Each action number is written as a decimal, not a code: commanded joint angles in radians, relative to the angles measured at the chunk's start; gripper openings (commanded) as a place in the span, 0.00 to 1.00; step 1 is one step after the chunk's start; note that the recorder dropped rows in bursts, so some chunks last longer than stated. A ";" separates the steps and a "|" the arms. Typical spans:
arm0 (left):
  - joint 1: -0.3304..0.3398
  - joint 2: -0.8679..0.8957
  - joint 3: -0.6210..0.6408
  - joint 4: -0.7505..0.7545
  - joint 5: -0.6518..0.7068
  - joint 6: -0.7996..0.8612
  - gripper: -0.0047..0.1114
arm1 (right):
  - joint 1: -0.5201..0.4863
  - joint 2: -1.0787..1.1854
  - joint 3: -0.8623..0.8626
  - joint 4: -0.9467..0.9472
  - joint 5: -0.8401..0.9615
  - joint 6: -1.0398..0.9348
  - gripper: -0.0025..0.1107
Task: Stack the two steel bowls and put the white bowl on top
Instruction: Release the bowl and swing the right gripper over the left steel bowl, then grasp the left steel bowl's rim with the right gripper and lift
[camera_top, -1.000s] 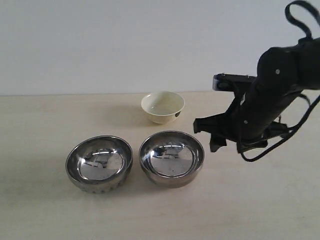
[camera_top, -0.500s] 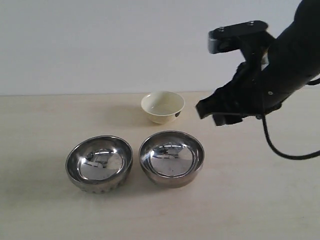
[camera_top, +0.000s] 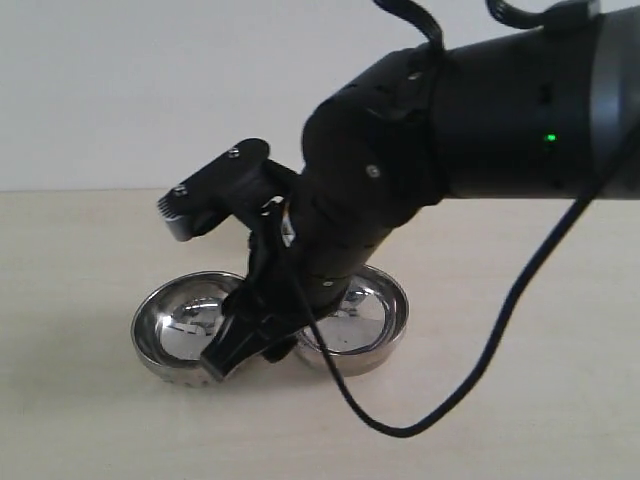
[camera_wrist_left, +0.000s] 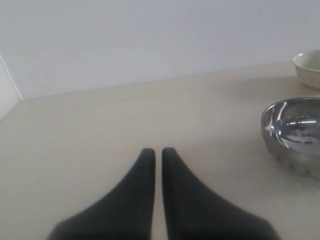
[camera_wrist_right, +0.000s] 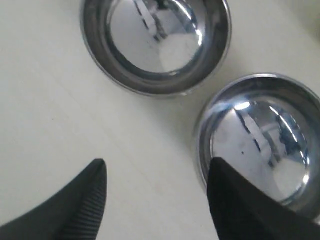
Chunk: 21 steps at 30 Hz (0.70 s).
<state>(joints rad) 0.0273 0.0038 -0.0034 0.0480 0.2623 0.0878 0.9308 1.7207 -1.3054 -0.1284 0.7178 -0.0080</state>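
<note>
The ribbed steel bowl (camera_top: 170, 335) and the smooth steel bowl (camera_top: 380, 320) stand side by side on the table. My right arm reaches across them, and its gripper (camera_top: 228, 358) shows low between the bowls, close to the camera. In the right wrist view this gripper (camera_wrist_right: 158, 162) is open over bare table. One steel bowl (camera_wrist_right: 155, 45) lies beyond it, and one finger overlaps the rim of the other steel bowl (camera_wrist_right: 260, 145). My left gripper (camera_wrist_left: 158, 150) is shut and empty, well short of the ribbed bowl (camera_wrist_left: 295, 132). The white bowl (camera_wrist_left: 307, 67) stands behind that bowl and is hidden in the exterior view.
The pale wooden table (camera_top: 80, 420) runs back to a plain white wall (camera_top: 120, 90). A black cable (camera_top: 480, 350) loops down from my right arm over the table's right side. The table's left edge (camera_wrist_left: 10, 107) shows in the left wrist view.
My right arm has swung from the table's right side up and across to the left. It now fills the middle of the exterior view and hides the white bowl. The bowls have not moved.
</note>
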 joint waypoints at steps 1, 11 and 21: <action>0.003 -0.004 0.003 -0.007 -0.008 -0.010 0.07 | 0.051 0.066 -0.084 -0.009 0.031 -0.043 0.49; 0.003 -0.004 0.003 -0.007 -0.008 -0.010 0.07 | 0.114 0.232 -0.240 -0.015 0.069 -0.085 0.49; 0.003 -0.004 0.003 -0.007 -0.008 -0.010 0.07 | 0.126 0.338 -0.334 -0.020 0.073 -0.137 0.49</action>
<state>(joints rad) 0.0273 0.0038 -0.0034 0.0480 0.2623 0.0878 1.0556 2.0471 -1.6246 -0.1429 0.7855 -0.1256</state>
